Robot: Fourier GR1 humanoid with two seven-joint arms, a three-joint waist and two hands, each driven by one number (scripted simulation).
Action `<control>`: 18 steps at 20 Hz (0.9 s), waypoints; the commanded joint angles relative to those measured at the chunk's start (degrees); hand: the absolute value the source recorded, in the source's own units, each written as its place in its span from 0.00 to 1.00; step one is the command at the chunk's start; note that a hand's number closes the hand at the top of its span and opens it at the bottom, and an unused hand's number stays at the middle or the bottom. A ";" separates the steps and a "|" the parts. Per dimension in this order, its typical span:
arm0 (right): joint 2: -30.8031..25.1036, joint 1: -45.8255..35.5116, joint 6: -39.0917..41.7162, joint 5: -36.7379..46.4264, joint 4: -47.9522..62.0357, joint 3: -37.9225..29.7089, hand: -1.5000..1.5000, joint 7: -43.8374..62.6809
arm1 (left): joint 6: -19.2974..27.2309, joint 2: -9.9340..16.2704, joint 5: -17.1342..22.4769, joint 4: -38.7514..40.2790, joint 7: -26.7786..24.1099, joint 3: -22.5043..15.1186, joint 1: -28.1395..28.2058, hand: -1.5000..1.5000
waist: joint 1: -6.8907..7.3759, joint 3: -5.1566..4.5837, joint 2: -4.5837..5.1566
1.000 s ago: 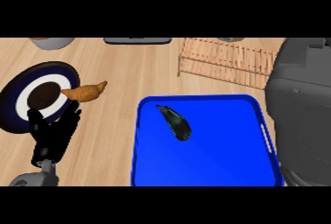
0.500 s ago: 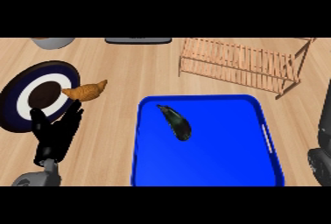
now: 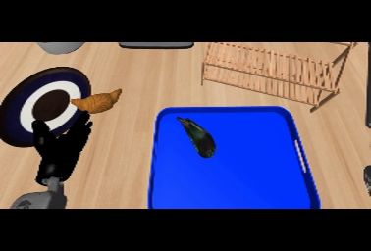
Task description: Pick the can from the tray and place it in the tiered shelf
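Head view, looking steeply down on the pale wooden surface. One blue rectangular tray lies at centre; the only thing on it is a dark, slim, elongated object, pointed at its far end, which does not look like a can, resting in the tray's upper left part with its long axis running from far-left to near-right. One slatted wooden tiered shelf stands beyond the tray, to the far right, apart from it. The left hand rests left of the tray, fingers straight, released and grasping nothing; the dark object lies to its right. Of the right hand only a dark sliver shows at the right edge, state indeterminable. One round dark-rimmed plate and one golden croissant sit beyond the left hand. The left hand appears nearer the object.
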 commanded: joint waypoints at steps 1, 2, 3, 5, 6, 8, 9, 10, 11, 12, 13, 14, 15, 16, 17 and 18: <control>-1.47 0.62 -2.37 0.94 5.03 -0.17 1.00 -3.34 | 0.84 -1.77 -1.08 1.61 0.12 -1.06 0.70 0.50 | -0.15 -0.28 0.16; -1.23 -0.80 -4.86 2.06 9.03 0.27 1.00 -5.39 | -0.48 -0.70 -0.31 4.98 -1.24 0.40 -1.53 0.50 | 0.05 -0.30 0.37; -2.20 -2.87 -4.98 0.87 10.56 -1.70 1.00 -5.48 | -1.09 -0.34 0.23 3.22 -1.92 0.87 1.74 0.50 | 0.36 -0.29 0.30; -2.18 1.26 -7.61 1.72 11.25 -0.70 1.00 -9.44 | -1.20 -0.83 -0.92 2.89 -2.40 -0.41 2.18 0.50 | 0.17 -0.27 0.27; -3.77 -0.19 -6.57 1.95 13.11 -0.82 1.00 -10.20 | -2.94 0.87 0.86 4.24 -3.27 1.85 1.76 0.50 | 0.22 -0.29 0.31; -2.02 -1.29 -9.77 2.84 15.92 -0.56 1.00 -10.25 | -1.21 -1.54 -0.38 2.48 -1.56 -0.49 1.49 0.50 | 0.47 -0.28 0.37; -4.46 -3.75 -10.76 3.32 20.28 -1.82 1.00 -12.07 | -0.10 -1.73 -0.87 1.51 -0.15 -0.73 0.51 0.50 | 0.92 -0.28 0.56; -1.59 -1.77 -12.39 3.76 18.02 0.00 1.00 -12.25 | -0.89 -1.01 -0.99 2.01 -1.08 -0.34 1.84 0.50 | 0.51 -0.27 0.35; -2.78 -2.60 -13.30 2.76 20.35 -1.58 1.00 -14.49 | -1.19 -0.34 -0.53 2.95 -0.70 0.52 -0.44 0.50 | 0.44 -0.27 0.41; -3.92 -0.51 -12.95 1.89 19.07 -2.14 1.00 -16.43 | -2.48 0.71 1.05 4.62 -2.01 2.59 0.73 0.50 | 0.19 -0.27 0.36; -1.38 -3.11 -14.18 2.60 20.98 -1.13 1.00 -15.24 | 0.54 -2.01 -1.58 2.64 0.69 -0.76 -0.72 0.50 | 0.37 -0.27 0.36; -2.28 -2.96 -13.16 1.67 20.93 -1.49 1.00 -17.17 | 1.38 -2.38 -2.31 6.38 -1.45 0.00 -2.83 0.50 | -0.04 -0.28 0.37; -2.59 -2.83 -13.62 2.43 22.07 -1.14 1.00 -17.39 | -1.76 -1.58 -0.76 4.98 -2.70 0.04 0.64 0.50 | 0.22 -0.28 0.32; -5.42 -4.19 -12.26 1.14 23.48 -2.89 1.00 -19.26 | -1.92 -0.66 0.48 -0.08 -0.15 0.66 2.62 0.50 | 0.55 -0.26 0.24; -2.85 -4.17 -12.31 1.80 22.89 -1.59 1.00 -16.64 | -2.49 -0.30 0.93 3.26 0.64 1.29 -0.76 0.50 | 0.07 -0.28 0.22; -4.81 -4.33 -10.51 0.65 22.02 -2.41 1.00 -18.05 | -0.79 -1.55 -1.03 0.17 -0.37 -0.26 2.90 0.50 | 0.09 -0.26 0.09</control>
